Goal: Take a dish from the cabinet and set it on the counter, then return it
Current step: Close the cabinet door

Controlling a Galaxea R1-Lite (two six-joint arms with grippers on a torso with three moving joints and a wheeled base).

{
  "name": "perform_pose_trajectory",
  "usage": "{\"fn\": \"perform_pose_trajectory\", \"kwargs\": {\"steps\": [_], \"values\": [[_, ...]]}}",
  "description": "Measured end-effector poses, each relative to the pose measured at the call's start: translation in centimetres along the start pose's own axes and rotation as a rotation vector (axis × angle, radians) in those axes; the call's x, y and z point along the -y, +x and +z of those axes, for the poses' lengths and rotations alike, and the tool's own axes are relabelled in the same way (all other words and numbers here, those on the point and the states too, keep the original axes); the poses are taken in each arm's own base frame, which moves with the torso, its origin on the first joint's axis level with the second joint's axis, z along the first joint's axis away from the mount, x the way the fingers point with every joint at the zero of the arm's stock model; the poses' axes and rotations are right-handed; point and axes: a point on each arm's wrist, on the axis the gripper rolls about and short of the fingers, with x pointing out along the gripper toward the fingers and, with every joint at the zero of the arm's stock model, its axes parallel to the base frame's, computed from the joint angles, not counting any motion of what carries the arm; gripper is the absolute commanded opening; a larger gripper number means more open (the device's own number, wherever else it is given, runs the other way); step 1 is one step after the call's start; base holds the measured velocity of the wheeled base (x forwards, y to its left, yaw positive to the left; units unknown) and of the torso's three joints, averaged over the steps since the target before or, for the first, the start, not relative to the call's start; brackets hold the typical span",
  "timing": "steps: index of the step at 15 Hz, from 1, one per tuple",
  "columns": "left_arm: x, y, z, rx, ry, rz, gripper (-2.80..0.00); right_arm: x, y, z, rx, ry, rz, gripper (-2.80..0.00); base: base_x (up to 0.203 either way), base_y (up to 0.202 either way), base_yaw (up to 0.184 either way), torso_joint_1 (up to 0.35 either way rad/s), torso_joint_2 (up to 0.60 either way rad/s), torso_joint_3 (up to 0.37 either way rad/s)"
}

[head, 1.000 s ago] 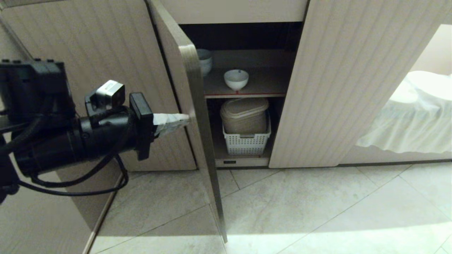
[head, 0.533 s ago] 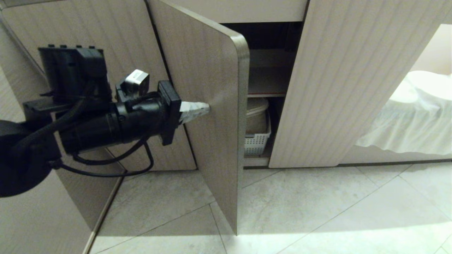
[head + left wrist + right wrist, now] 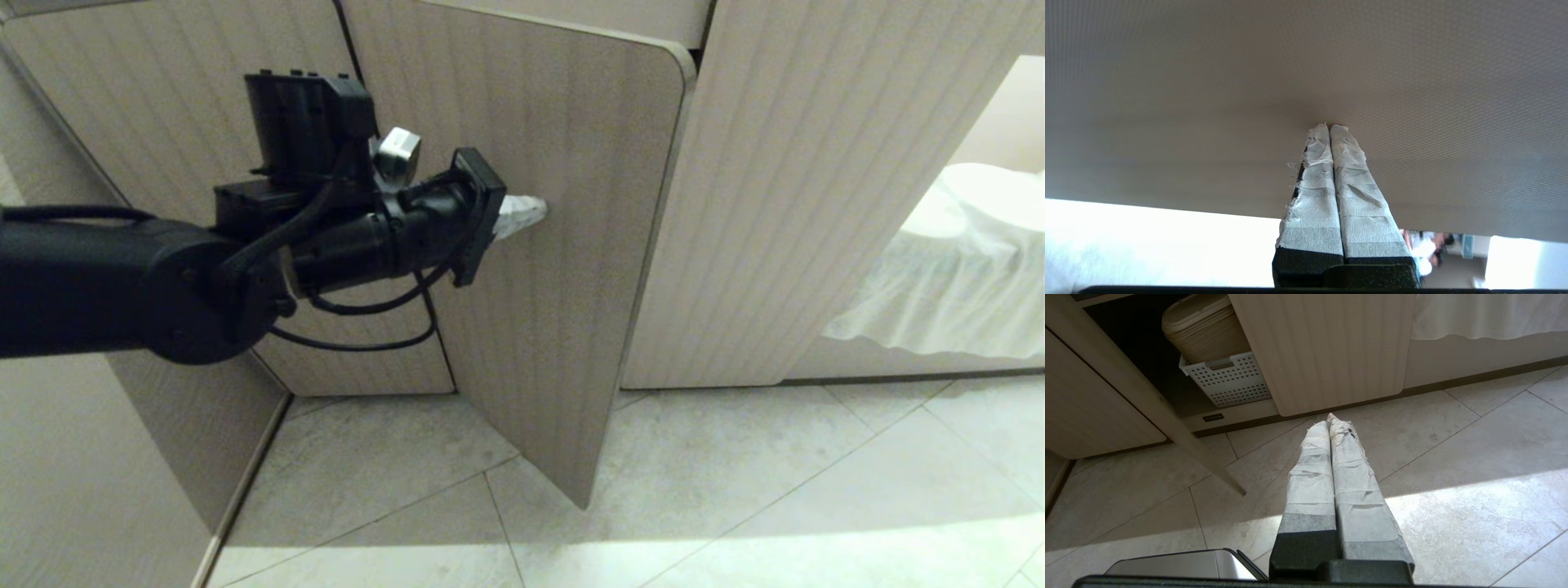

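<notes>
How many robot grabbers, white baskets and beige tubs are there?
Tape-wrapped grippers: 2 (left gripper, right gripper)
White perforated plastic basket: 1
Beige ribbed lidded tub: 1
Total: 4

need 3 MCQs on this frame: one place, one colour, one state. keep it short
1. Where do the left gripper tips rest?
A. on the cabinet door's face
B. on the floor
C. inside a basket

2. What colour is the perforated basket in the cabinet?
A. red
B. white
C. black

3. How is the right gripper?
A. wide open
B. shut on a bowl
C. shut, empty

Key: 1 A, the taped tips meet the door panel. 2 B, right wrist view shows it white. 3 C, fingers pressed together above the floor tiles.
</notes>
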Motion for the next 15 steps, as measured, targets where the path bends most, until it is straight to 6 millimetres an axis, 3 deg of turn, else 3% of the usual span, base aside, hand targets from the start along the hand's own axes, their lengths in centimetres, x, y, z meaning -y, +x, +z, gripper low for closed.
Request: {"fn": "perform_pose_trajectory", "kwargs": {"steps": [8,15], "values": [[-0.5,7.2,-0.4,0.099,0.013,0.005,-2.8,0.0,0.0,0.0,0.0,0.0,0.0,-2.8,0.0,0.0,0.0,0.0,0.0,0.0],[0.0,10.5,0.7,0.237,0.078,-0.019,-2.8,0.0,0.0,0.0,0.0,0.0,0.0,-2.8,0.0,0.0,0.0,0.0,0.0,0.0]]}}
